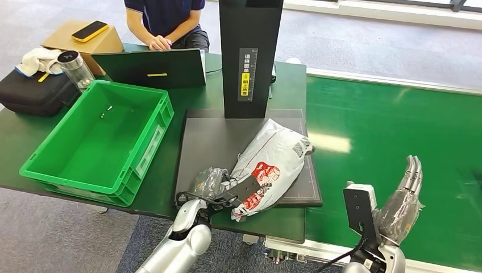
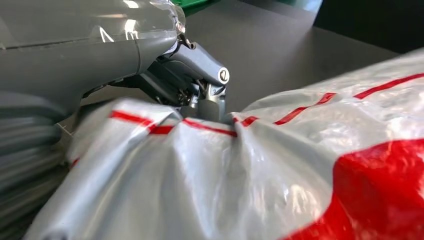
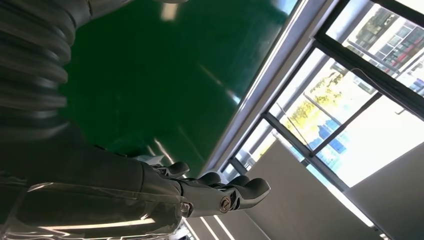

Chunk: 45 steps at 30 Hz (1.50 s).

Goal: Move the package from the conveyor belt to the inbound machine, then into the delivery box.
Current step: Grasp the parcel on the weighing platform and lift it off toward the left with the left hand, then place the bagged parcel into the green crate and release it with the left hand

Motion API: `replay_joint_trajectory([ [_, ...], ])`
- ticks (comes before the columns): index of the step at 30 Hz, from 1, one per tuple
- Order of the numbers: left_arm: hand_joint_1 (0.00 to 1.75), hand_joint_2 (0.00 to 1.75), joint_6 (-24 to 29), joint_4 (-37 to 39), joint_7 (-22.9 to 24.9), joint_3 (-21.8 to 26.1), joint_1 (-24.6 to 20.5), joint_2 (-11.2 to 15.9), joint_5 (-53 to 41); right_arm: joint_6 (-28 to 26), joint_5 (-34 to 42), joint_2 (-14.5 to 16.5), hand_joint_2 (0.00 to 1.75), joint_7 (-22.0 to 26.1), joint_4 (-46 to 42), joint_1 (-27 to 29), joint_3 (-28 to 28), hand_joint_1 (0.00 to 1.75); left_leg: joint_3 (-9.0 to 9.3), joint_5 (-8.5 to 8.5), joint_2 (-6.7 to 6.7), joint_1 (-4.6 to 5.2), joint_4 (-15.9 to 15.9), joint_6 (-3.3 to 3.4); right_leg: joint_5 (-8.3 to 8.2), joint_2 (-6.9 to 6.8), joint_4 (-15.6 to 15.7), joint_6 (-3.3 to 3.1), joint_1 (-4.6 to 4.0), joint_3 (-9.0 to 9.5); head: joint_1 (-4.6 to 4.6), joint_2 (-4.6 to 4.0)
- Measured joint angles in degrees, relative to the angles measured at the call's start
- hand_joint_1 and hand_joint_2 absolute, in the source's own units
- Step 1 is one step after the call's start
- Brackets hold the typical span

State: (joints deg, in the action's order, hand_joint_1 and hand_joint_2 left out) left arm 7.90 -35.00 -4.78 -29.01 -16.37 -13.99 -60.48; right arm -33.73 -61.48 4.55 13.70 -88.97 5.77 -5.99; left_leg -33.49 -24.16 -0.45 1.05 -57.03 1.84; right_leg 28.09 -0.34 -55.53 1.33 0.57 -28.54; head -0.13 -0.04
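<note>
From the head view, the white-and-red plastic mailer package (image 1: 271, 166) lies on the dark flat platform of the inbound machine (image 1: 199, 148), beside the empty green plastic crate (image 1: 85, 153). The left hand (image 1: 211, 183) grips its near end. The right hand (image 1: 402, 203) hovers over the green conveyor belt (image 1: 386, 131), holding nothing, fingers extended.

Left wrist view — fingers (image 2: 200, 75) pinch the crumpled plastic.

Right wrist view — fingers (image 3: 225, 192) loosely apart.

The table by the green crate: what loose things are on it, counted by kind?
Green crates: 1
Parcel bags: 1, white and red, gripped by the left hand
Laptops: 1
Black cases: 1
Cardboard boxes: 1
Yellow phones: 1
Clear bottles: 1
White cloths: 1
Total: 8
</note>
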Motion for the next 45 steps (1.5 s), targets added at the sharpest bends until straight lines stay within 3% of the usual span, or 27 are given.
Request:
replay_joint_trajectory([
  [6,1.75,1.75,3.0,-1.1,-0.8,2.0,0.7,0.1,0.7,0.3,0.0,0.3,1.75,0.1,-0.8,0.5,-0.6,0.0,-0.03,-0.05,0.01,0.0,0.0,-0.08,0.05,0.03,0.0,-0.06,-0.01,-0.06,0.0,0.01],
  [10,1.75,1.75,7.8,-3.5,-1.2,4.1,1.8,0.7,-0.4,1.0,0.3,0.6,1.75,0.6,-1.5,1.0,-1.0,0.0,-0.22,-0.05,0.05,-0.02,0.0,-0.09,0.06,0.07,0.0,-0.08,-0.03,-0.27,0.0,0.0],
  [18,1.75,1.75,21.3,-17.5,-1.7,11.7,3.0,5.2,-5.2,1.8,1.5,0.7,1.75,1.2,-1.9,0.6,-1.5,0.0,-0.45,-0.05,0.07,-0.05,0.0,-0.12,0.08,0.1,-0.1,-0.12,-0.06,-0.44,-0.01,0.0],
  [25,1.75,1.75,27.9,-27.3,-3.6,18.4,4.1,7.8,-4.7,1.7,1.9,0.7,1.75,1.2,-1.9,0.4,-1.5,0.0,-0.51,-0.1,0.06,-0.06,0.0,-0.16,0.17,0.09,-0.1,-0.22,-0.06,-0.48,0.0,0.0],
  [38,1.75,1.75,31.7,-33.2,-3.4,25.0,4.8,9.2,-4.9,1.0,2.4,0.7,1.75,1.7,-1.9,0.8,-1.8,0.0,-0.5,-0.12,0.06,-0.05,0.0,-0.15,0.17,0.09,-0.1,-0.21,-0.06,-0.54,0.0,0.0],
  [45,1.75,1.75,29.8,-29.0,7.4,30.5,2.6,9.8,-13.0,1.3,1.6,0.9,1.75,1.7,-2.1,1.0,-1.8,0.0,-0.5,-0.13,0.06,-0.06,0.0,-0.17,0.18,0.1,-0.1,-0.22,-0.07,-0.55,-0.01,0.02],
])
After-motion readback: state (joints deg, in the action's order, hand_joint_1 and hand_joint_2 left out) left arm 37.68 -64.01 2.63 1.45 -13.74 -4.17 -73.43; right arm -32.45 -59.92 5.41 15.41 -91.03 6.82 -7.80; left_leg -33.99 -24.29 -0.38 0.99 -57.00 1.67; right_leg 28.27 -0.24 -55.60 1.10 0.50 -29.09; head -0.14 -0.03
